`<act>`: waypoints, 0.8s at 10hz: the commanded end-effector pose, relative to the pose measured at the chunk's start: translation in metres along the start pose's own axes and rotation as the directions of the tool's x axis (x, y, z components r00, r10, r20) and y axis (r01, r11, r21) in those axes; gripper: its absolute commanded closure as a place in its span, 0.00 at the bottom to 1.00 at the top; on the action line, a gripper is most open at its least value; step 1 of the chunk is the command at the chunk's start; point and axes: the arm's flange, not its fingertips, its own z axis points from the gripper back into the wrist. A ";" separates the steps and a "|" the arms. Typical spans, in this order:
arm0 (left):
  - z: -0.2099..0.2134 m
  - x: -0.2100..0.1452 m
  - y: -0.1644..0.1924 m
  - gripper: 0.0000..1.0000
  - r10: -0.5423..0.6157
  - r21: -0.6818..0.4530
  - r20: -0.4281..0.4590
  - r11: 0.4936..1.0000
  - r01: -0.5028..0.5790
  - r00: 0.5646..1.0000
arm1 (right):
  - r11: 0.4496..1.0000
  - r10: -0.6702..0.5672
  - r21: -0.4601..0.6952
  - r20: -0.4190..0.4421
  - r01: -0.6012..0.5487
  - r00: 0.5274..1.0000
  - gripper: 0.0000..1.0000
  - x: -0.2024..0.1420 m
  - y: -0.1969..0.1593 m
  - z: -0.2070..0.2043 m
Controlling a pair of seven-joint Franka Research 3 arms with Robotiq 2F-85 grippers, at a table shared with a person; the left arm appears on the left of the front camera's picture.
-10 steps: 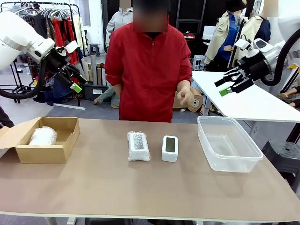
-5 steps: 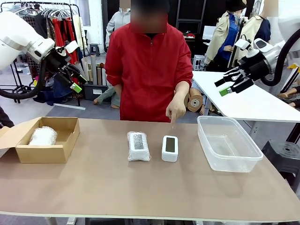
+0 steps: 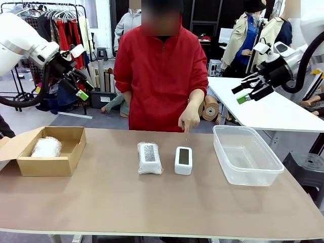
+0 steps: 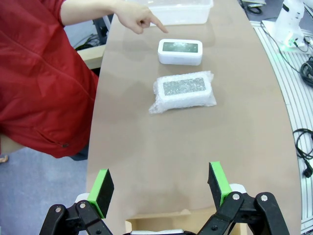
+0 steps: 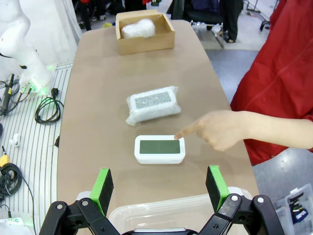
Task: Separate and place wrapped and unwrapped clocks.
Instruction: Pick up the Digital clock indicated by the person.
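Note:
On the brown table a bubble-wrapped clock with a dark label (image 3: 149,157) (image 4: 184,91) (image 5: 152,104) lies beside a bare white clock with a grey-green screen (image 3: 183,160) (image 4: 180,51) (image 5: 160,149). Another wrapped bundle (image 3: 46,147) (image 5: 138,28) sits inside the cardboard box (image 3: 67,162) (image 5: 146,44). The person's hand (image 3: 189,119) (image 4: 135,18) (image 5: 222,129) points a finger down at the bare clock. My left gripper (image 3: 82,87) (image 4: 160,185) hangs open high above the table's left end. High over the right end my right gripper (image 3: 241,93) (image 5: 160,185) is open as well, holding nothing.
A clear plastic tub (image 3: 267,174) (image 4: 168,17) (image 5: 127,214) stands at the table's right end. The person in a red jacket (image 3: 161,76) stands at the far edge. A white table (image 3: 273,114) sits behind on the right, and cables (image 5: 46,108) lie on a white ribbed platform beside the table.
The person's hand came down from waist height to point at the bare clock. Both arms stayed still.

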 end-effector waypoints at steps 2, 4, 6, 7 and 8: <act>0.002 0.000 0.000 0.00 0.001 0.003 0.000 1.000 -0.001 1.000 | 1.000 0.000 0.000 0.000 0.000 1.000 0.00 0.000 0.000 0.000; 0.002 0.000 0.000 0.00 0.001 0.003 0.000 1.000 -0.001 1.000 | 0.993 -0.101 -0.058 -0.024 0.099 0.995 0.00 0.025 0.014 -0.017; 0.002 0.000 0.000 0.00 0.001 0.003 0.000 1.000 -0.001 1.000 | 0.955 -0.240 -0.188 -0.032 0.230 0.970 0.00 0.052 0.028 -0.044; 0.002 0.000 0.000 0.00 0.001 0.003 0.000 1.000 -0.001 1.000 | 0.933 -0.284 -0.243 -0.046 0.265 0.958 0.00 0.065 0.034 -0.055; 0.002 0.000 0.000 0.00 0.001 0.003 0.000 1.000 -0.001 1.000 | 0.920 -0.315 -0.269 -0.072 0.286 0.946 0.00 0.073 0.041 -0.067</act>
